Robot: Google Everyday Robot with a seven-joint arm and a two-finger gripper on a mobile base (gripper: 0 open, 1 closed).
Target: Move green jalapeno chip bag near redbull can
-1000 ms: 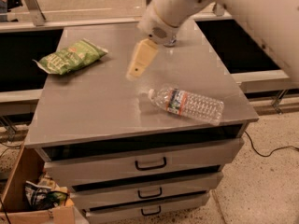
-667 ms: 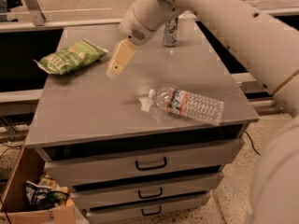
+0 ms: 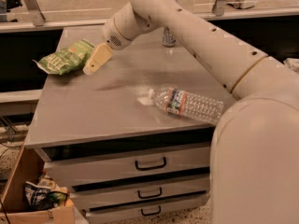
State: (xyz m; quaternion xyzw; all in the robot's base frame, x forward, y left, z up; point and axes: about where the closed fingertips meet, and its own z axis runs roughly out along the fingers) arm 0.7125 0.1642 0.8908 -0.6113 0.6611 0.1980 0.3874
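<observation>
The green jalapeno chip bag [image 3: 65,58] lies crinkled on the grey cabinet top [image 3: 93,111] at its far left edge. My gripper [image 3: 94,62] hangs just right of the bag, its tan fingers close to the bag's right end. The redbull can [image 3: 168,37] stands at the back middle of the top, mostly hidden behind my arm; only its lower part shows. My arm reaches in from the right across the back of the top.
A clear plastic water bottle [image 3: 187,104] lies on its side at the front right. Drawers [image 3: 149,163] sit below the top. A cardboard box [image 3: 28,195] with clutter stands on the floor at the lower left. A dark gap runs left of the cabinet.
My gripper has moved left across the top, from near the middle to right beside the chip bag. The bag and bottle have not moved.
</observation>
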